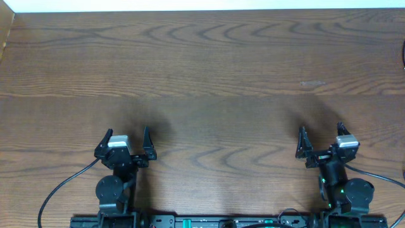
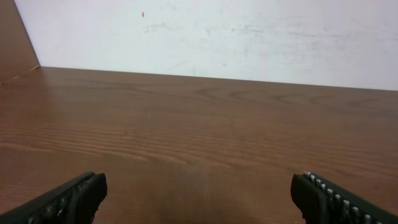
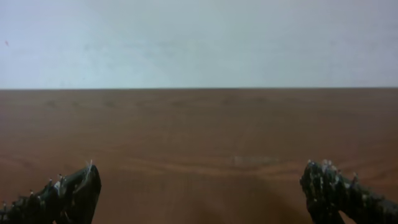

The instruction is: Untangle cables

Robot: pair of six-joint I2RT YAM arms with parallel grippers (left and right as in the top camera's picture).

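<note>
The cables are out of view in both wrist views. In the overhead view my left gripper (image 1: pixel 128 133) rests near the table's front edge at the left, its jaws spread wide with only bare wood between them. My right gripper (image 1: pixel 321 130) sits at the front right, equally wide and empty. In the left wrist view, the left gripper (image 2: pixel 199 183) shows its black fingertips (image 2: pixel 81 193) far apart over the wood. The right wrist view shows the right gripper (image 3: pixel 200 173) the same way, with nothing between its fingertips (image 3: pixel 326 183).
The brown wooden table (image 1: pixel 202 76) runs back to a white wall (image 2: pixel 217 37). Thin black arm wires (image 1: pixel 60 190) curve from the grippers out toward the left and right sides. A small dark sliver (image 1: pixel 403 56) shows at the right edge of the overhead view.
</note>
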